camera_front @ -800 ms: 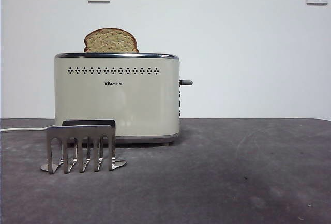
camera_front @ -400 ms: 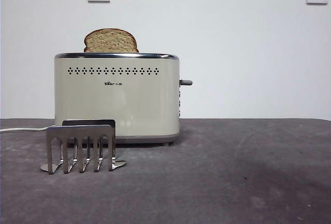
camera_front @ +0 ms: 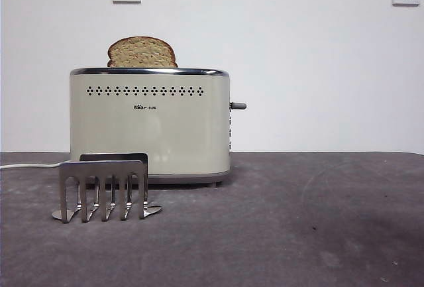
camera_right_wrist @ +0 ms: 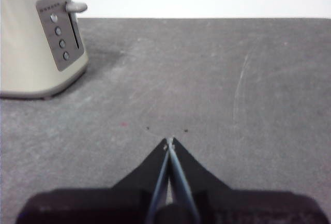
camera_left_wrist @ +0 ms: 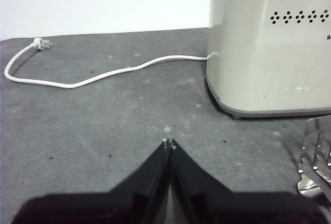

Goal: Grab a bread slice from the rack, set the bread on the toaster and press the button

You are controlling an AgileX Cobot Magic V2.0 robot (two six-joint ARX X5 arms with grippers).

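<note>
Glossy cream toaster (camera_front: 150,124) – chrome rim, brushed-steel rack (camera_front: 104,189), matt grey table (camera_front: 298,221) – rough

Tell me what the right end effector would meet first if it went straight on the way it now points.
Probably nothing: ahead of the right end effector lies only bare table up to the wall. The toaster and its button sit off to one side.

The slice of bread (camera_front: 142,52) shows only its rounded top, the rest sunk inside the toaster (camera_front: 150,125). Left wrist view cuts the rack (camera_left_wrist: 315,157) at the edge, three o'clock. The toaster's logo (camera_front: 145,107) is too small to read.
</note>
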